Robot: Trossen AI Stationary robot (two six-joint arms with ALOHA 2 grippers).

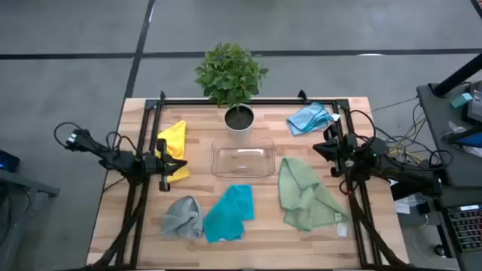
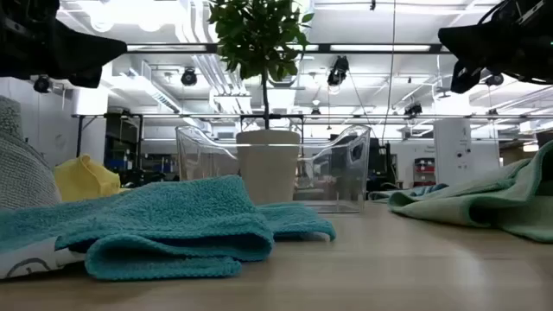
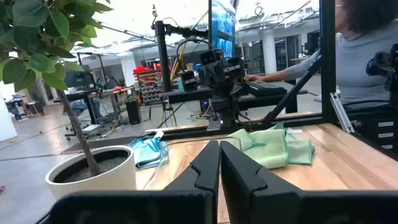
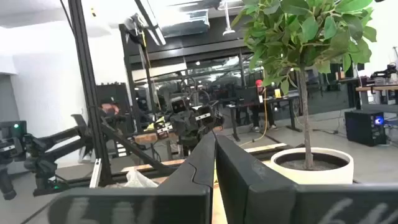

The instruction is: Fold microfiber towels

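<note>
**Both hands closed and empty, five towels loose on the table**

While the left hand (image 1: pixel 166 165) waits at the left edge of the table (image 1: pixel 263 233) with its fingers (image 3: pixel 205 167) pressed together on nothing, it sits just beside the yellow towel (image 1: pixel 173 144), which lies crumpled against the dark frame rail there. The right hand (image 1: pixel 328 148) waits at the opposite edge, its fingers (image 4: pixel 202 155) also pressed together and empty, between the light blue towel (image 1: pixel 309 118) near the far right corner and the sage green towel (image 1: pixel 303 195) spread loosely on the near right side.

Out from the hands, in the middle of the table, a clear plastic tray (image 1: pixel 242 161) stands with nothing in it. Just behind it stands a white pot (image 1: pixel 239 120) with a leafy plant (image 1: pixel 230 72). In front of the tray the teal towel (image 1: pixel 229 213) lies bunched, and the grey towel (image 1: pixel 182 217) sits crumpled touching its left side. None of the five is neatly folded.

In the low view the teal towel fills the foreground, with the tray and the pot behind it.

In the left wrist view a person in a grey sleeve (image 3: pixel 292 67) sits at a desk beyond the table.
</note>
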